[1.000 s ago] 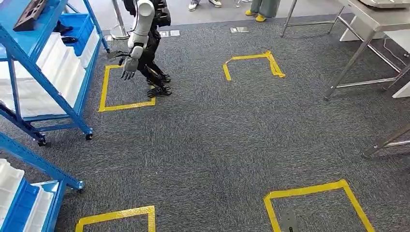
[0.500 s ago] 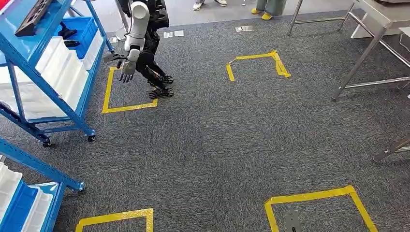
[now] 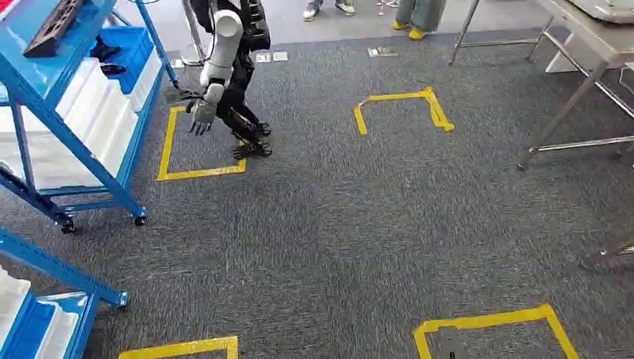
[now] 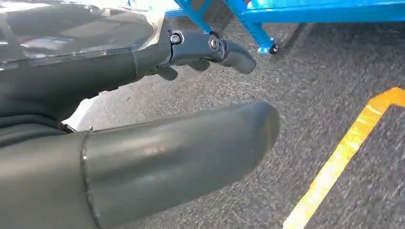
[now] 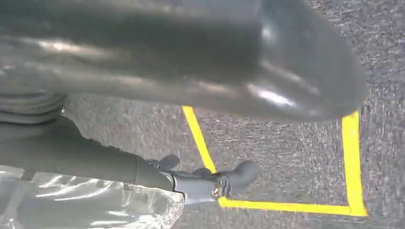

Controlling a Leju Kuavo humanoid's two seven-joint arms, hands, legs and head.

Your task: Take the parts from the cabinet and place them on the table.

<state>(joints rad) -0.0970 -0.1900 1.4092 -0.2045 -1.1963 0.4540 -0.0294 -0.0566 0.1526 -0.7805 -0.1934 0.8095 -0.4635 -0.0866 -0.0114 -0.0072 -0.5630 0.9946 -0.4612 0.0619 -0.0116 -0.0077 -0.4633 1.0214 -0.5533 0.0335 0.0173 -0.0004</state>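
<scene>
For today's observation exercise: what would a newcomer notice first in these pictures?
Another robot stands at the far left on the grey carpet, beside a blue rack of white bins. Yellow tape squares mark the floor, and a steel table stands at the far right.

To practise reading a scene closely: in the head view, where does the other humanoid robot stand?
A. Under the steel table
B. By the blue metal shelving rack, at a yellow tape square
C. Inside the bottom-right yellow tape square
B: the other humanoid robot stands at the yellow tape square, beside the blue metal shelving rack.
</scene>
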